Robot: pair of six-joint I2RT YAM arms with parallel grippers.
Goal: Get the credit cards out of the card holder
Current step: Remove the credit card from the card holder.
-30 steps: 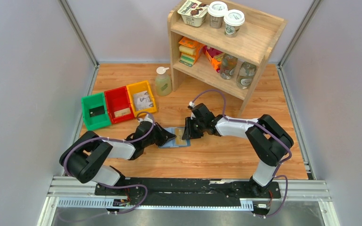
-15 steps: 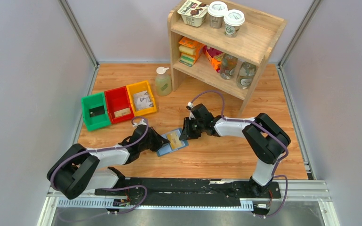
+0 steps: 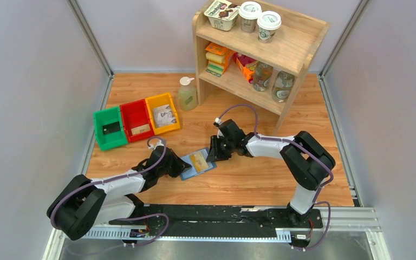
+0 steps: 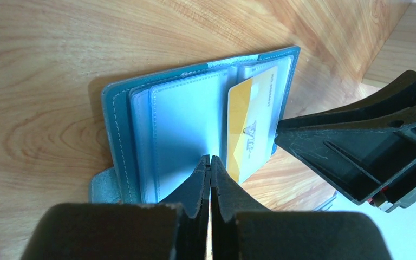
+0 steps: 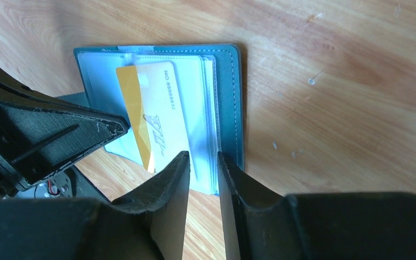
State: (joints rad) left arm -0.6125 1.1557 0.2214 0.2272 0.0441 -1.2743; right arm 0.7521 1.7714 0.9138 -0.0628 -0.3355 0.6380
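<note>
The blue-grey card holder [image 3: 190,168] lies open on the wooden table between my two grippers. A yellow and white credit card [image 3: 199,161] sticks partly out of its clear pockets; it also shows in the left wrist view [image 4: 246,124] and the right wrist view [image 5: 151,119]. My left gripper [image 3: 186,166] is shut, its tips over the holder's clear pocket [image 4: 184,124] at the left edge. My right gripper [image 3: 212,155] has a narrow gap between its jaws at the holder's right edge [image 5: 230,97], with the corner of the clear sleeves at the gap.
Green [image 3: 108,129], red [image 3: 137,121] and yellow [image 3: 163,112] bins stand at the back left, each with a card in it. A pump bottle [image 3: 187,95] and a wooden shelf [image 3: 260,49] with jars and boxes stand behind.
The holder has turned and slid slightly left, and the yellow card shows more. My left arm has drawn back toward the near left. My right gripper has barely moved.
</note>
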